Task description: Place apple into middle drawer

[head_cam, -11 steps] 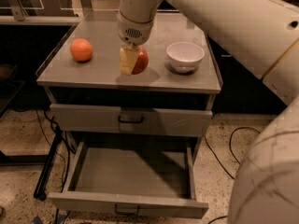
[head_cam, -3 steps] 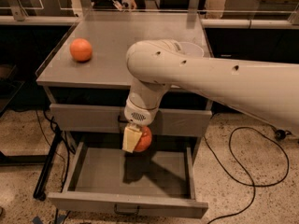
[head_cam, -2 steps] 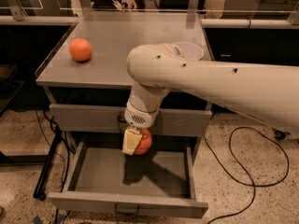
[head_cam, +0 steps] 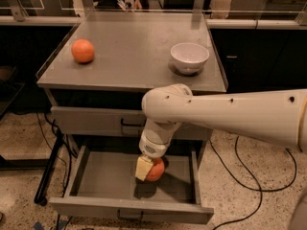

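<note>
Obs: middle drawer [head_cam: 103, 183] pulled open below the front edge of the table [head_cam: 134, 30]; the closed drawer front [head_cam: 91, 119] sits above it.

Arm reaches down past the table's front edge. Gripper [head_cam: 148, 167] is inside the drawer opening, right of centre, jaws pinching the apple [head_cam: 156, 170]. One pale finger [head_cam: 143, 168] shows on the apple's left flank; the other is hidden behind the fruit.

Apple is low over the drawer floor, with its shadow directly beneath. Cannot tell whether it touches the floor. It looks clear of both side walls.

Also on the table: orange fruit [head_cam: 83, 51] near the left edge, white bowl [head_cam: 189, 56] near the right edge. Neither is involved.

Handling, judged: apple is firm, moderately heavy, smooth-skinned and round, so it can slip or rotate in a two-point pinch and will roll once released. Skin bruises if dropped. The best hold is across the widest part, as here.

Step, judged: placement is nearly done. Release should come only with the fruit seated on the floor.
</note>
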Available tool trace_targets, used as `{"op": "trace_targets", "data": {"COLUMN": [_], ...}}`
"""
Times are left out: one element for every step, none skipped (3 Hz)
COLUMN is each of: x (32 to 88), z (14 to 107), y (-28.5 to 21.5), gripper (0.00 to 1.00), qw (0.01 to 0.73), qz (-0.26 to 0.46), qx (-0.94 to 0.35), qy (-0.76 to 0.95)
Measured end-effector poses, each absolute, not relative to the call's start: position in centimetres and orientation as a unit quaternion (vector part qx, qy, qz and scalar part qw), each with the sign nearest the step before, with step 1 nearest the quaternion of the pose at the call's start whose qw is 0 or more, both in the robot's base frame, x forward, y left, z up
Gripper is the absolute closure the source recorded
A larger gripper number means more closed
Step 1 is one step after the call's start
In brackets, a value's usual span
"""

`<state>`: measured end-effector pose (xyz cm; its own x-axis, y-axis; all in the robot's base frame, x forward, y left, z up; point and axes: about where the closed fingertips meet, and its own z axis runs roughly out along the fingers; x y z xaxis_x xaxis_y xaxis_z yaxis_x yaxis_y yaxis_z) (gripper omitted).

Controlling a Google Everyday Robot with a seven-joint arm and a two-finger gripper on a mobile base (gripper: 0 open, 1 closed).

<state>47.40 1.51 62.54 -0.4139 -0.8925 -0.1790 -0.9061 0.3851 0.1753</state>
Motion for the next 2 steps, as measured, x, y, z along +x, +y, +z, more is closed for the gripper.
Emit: {"op": "trace_targets", "data": {"x": [47.4,47.8], "z": [62.5,59.8], "y": [1.5,1.2], "gripper": [1.00,1.00], "qw": [0.027,0.032], "qz": [0.124,0.128], "qx": [-0.541,-0.503], "qy": [0.832,0.854]}}
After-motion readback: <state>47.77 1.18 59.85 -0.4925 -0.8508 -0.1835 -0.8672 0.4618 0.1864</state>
